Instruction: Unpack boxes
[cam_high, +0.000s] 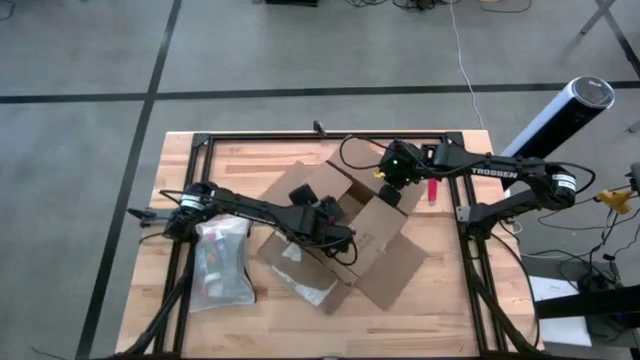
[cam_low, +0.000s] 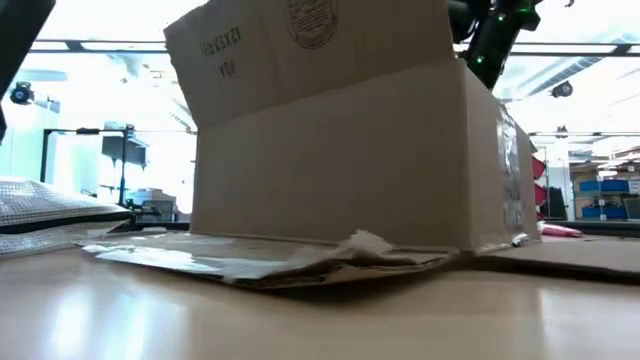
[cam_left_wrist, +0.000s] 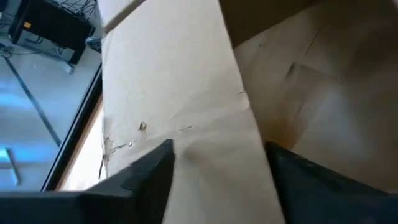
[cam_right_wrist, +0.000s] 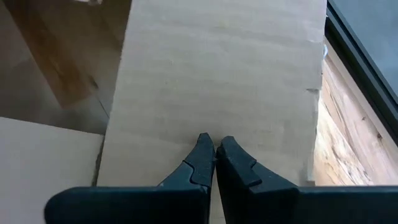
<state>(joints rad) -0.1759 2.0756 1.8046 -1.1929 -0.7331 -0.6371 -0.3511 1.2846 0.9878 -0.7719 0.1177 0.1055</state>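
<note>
The brown cardboard box (cam_high: 385, 250) (cam_low: 350, 170) stands open in the middle of the table, with its flaps spread. One flap lies flat toward the near edge and another (cam_low: 300, 40) stands upright. My left gripper (cam_high: 345, 240) (cam_left_wrist: 221, 180) reaches in from the left, open above the box's far-left wall. A pale cardboard strip (cam_left_wrist: 186, 93) shows between its spread fingers, with the box's inside beside it. My right gripper (cam_high: 393, 192) (cam_right_wrist: 216, 146) is shut over the far-right flap (cam_right_wrist: 217, 68). My left gripper's fingers stand on either side of the cardboard strip, and I cannot tell whether they touch it. My right gripper's shut fingertips (cam_right_wrist: 205, 149) lie on the flat face of the far-right flap (cam_right_wrist: 217, 118), slanting down from the table's right. It pinches nothing.
A translucent zip pouch (cam_high: 222, 265) (cam_low: 50, 205) lies at the near left of the table. A small red knife (cam_high: 432, 190) lies to the right of the box. Torn tape and a crumpled flap edge (cam_low: 330, 255) trail from the box's near side. A black frame (cam_high: 200, 140) rims the table.
</note>
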